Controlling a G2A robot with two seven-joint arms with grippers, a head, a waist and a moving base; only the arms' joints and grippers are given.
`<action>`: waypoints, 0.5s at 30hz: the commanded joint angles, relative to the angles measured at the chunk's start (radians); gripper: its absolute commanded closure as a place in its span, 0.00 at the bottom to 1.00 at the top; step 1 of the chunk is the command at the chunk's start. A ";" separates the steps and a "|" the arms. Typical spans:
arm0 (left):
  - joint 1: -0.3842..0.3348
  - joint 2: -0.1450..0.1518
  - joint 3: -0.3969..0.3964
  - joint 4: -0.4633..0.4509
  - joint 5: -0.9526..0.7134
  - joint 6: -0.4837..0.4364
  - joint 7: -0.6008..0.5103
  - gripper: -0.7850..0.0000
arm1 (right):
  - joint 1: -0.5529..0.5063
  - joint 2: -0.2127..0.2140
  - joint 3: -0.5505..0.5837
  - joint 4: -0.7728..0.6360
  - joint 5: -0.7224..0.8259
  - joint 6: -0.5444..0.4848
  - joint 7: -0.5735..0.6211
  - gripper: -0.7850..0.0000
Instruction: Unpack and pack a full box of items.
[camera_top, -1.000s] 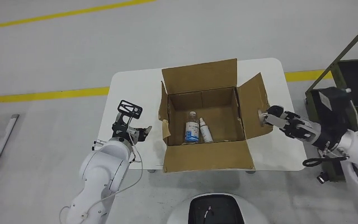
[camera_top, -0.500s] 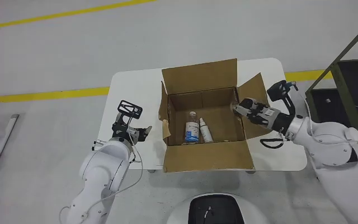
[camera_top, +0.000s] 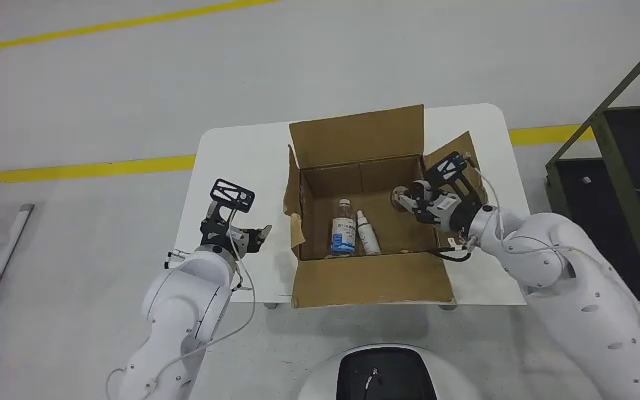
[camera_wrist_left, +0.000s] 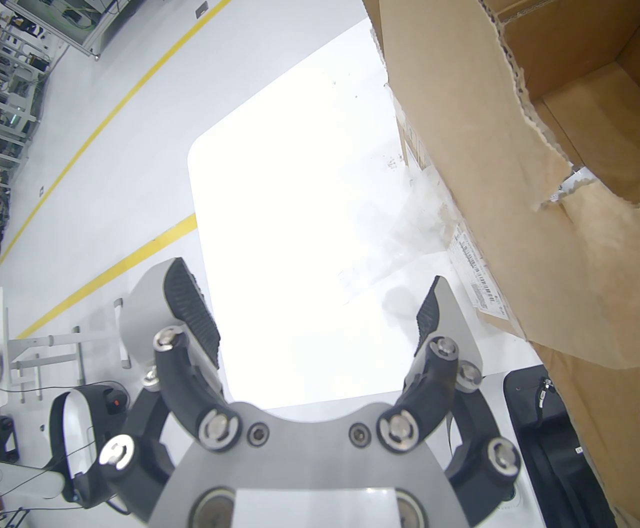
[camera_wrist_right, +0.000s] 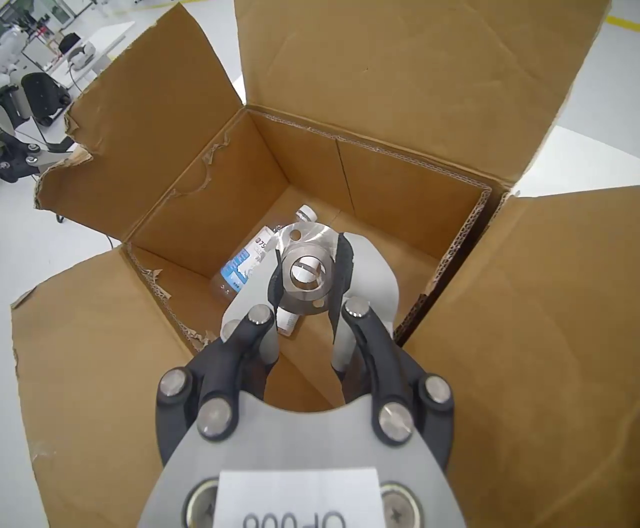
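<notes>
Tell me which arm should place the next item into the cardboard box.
Right. The right gripper is shut on a round silver metal flange, directly above the open brown cardboard box. The left gripper is open and empty, beside the box over the white table.

Open cardboard box (camera_top: 358, 135) on the white table (camera_top: 240, 150). A clear bottle (camera_top: 343, 230) and a smaller white bottle (camera_top: 368, 234) lie side by side inside. The right gripper (camera_top: 409, 199), over the box's right side, grips a small round metal part (camera_top: 400, 196).
</notes>
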 joint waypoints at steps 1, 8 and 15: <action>0.000 0.000 0.000 0.000 0.000 0.000 0.000 0.00 | 0.000 0.000 0.000 0.000 0.000 0.000 0.000 1.00; 0.000 0.000 0.000 0.000 0.000 0.000 0.000 0.00 | 0.004 -0.004 -0.020 0.020 -0.002 0.019 -0.020 1.00; 0.000 0.000 0.000 0.000 0.000 0.000 0.000 0.00 | 0.140 -0.029 -0.158 0.152 -0.056 0.066 0.008 1.00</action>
